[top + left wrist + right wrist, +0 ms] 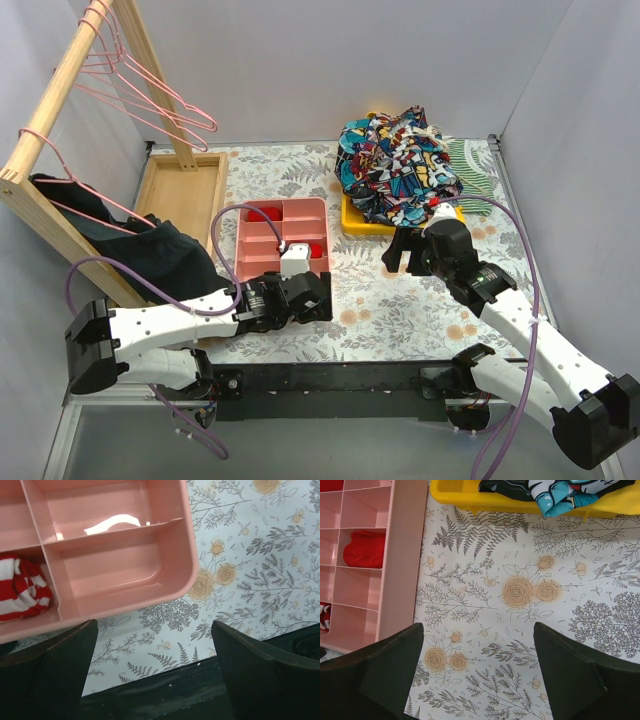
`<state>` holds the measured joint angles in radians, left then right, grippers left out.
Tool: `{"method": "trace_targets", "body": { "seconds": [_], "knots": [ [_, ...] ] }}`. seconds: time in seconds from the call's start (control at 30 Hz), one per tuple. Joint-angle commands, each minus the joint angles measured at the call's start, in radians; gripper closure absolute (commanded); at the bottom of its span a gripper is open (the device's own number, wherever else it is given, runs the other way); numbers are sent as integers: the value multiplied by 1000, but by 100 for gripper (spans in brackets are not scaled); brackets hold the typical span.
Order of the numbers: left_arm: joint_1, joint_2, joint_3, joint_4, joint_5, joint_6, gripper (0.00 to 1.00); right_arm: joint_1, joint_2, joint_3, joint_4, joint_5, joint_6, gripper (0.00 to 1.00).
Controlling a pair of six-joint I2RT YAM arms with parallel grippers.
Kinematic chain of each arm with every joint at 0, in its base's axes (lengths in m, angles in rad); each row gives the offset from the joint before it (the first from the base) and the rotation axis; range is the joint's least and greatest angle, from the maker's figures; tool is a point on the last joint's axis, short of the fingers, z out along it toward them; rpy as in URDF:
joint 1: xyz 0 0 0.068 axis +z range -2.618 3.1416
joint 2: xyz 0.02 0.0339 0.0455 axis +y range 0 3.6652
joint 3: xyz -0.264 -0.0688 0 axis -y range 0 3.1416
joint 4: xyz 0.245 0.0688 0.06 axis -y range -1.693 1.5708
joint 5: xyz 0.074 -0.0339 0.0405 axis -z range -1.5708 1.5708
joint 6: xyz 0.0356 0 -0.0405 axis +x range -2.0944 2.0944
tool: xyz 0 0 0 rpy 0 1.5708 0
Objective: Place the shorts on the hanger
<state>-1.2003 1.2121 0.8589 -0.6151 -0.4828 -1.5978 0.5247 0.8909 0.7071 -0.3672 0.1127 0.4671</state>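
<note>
One shorts bundle [398, 165] on one yellow tray [358, 223], several pink hangers [165, 88] on rail [60, 82], left fingers [45, 675] apart, right fingers [385, 680] apart.

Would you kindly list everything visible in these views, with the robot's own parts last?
shorts: one, blue-red-yellow comic print, heaped on the yellow tray
yellow tray: one, yellow, back right
divided tray: one, pink, centre, red items inside
wooden tray: one, pale wood, back left
rail frame: one, pale wood, left
hangers: several, pink wire, on the rail
garment: one, black, at the rail's near end
striped cloth: one, green-white, beside the shorts
tablecloth: one, floral
left gripper: black, open, beside the divided tray
right gripper: black, open, before the yellow tray
</note>
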Motion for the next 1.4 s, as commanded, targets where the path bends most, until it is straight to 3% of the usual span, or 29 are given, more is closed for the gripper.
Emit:
{"method": "trace_targets", "body": {
  "seconds": [0.0, 0.13, 0.27, 0.43, 0.7, 1.03, 1.37],
  "knots": [
    [-4, -72, -44, -132, -22, -126, 2, -3, -14, -6, 31, -13, -5, 2],
    [-4, -98, -67, -147, -17, -162, 2, -3, 2, -12, 53, -30, 2, 2],
    [-2, -19, -69, -175, -66, -209, 2, -3, 13, -17, 73, -42, 2, 2],
    [34, 41, -121, -14, -85, -169, 2, -3, 26, 11, 62, -39, -11, 2],
    [254, 131, -130, 254, -8, 19, 2, -3, 33, 57, 31, -10, -38, 2],
    [425, 420, 77, 344, 45, 122, 2, -5, 68, 100, 42, 4, -39, 1],
    [551, 622, 293, 331, 96, 182, 2, -37, 253, 311, 50, 61, -62, 2]
  ]
}}
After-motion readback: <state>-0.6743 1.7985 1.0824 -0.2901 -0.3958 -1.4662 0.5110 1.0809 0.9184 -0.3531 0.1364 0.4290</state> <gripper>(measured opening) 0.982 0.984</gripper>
